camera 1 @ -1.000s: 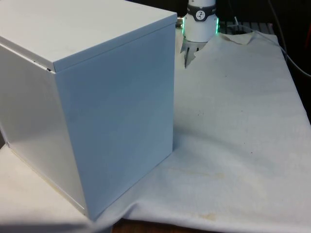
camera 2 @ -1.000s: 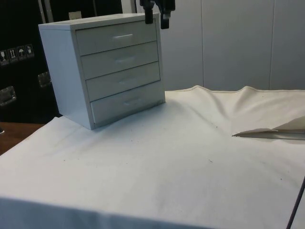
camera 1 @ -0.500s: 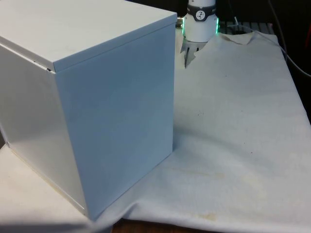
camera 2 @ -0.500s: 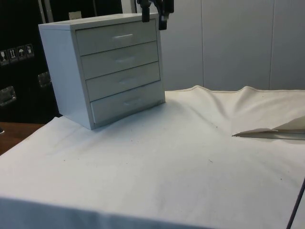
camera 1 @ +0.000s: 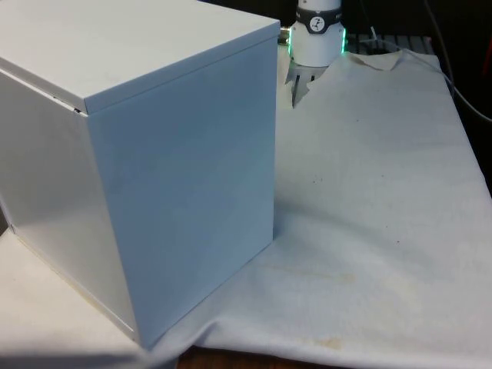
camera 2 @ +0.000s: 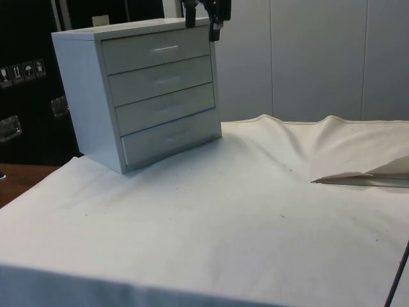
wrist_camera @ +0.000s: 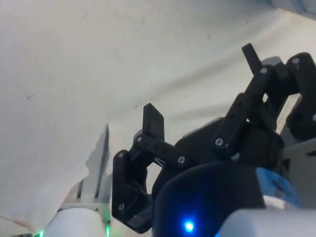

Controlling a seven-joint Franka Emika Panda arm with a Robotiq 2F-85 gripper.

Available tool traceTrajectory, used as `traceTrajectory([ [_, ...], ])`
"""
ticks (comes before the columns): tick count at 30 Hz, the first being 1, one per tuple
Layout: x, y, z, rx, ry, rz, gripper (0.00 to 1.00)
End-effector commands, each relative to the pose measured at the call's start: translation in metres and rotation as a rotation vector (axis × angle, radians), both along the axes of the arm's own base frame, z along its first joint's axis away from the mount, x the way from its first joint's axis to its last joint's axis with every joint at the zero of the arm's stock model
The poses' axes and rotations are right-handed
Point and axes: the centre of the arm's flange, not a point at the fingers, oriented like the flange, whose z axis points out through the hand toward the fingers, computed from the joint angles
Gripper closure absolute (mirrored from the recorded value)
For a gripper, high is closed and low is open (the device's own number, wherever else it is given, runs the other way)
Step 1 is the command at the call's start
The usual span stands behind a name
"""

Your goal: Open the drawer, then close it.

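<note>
— How far along was it?

— Nothing was done, I'd judge. All four drawers of the chest (camera 2: pixel 140 89) sat flush, and the top drawer (camera 2: pixel 156 49) was shut, its handle (camera 2: pixel 165 48) untouched.

— And the gripper (camera 2: pixel 200 24)?

— It hung at the chest's top corner, beside that drawer, fingers (wrist_camera: pixel 153 121) spread and holding nothing. Reaching, pulling and pushing back all remained.

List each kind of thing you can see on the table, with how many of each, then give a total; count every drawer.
Chest of drawers: 1
Drawers: 4
White cloth: 1
Gripper: 1
Total: 7
</note>
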Motion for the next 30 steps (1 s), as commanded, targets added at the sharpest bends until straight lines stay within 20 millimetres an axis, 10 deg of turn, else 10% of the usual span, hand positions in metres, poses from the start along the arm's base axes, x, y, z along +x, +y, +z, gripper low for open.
traceTrajectory([
  [1, -0.002, 0.0, 0.002, -0.016, -0.024, 0.007, 0.0],
  [30, -0.008, -0.013, -0.032, -0.055, -0.085, 0.013, 0.0],
])
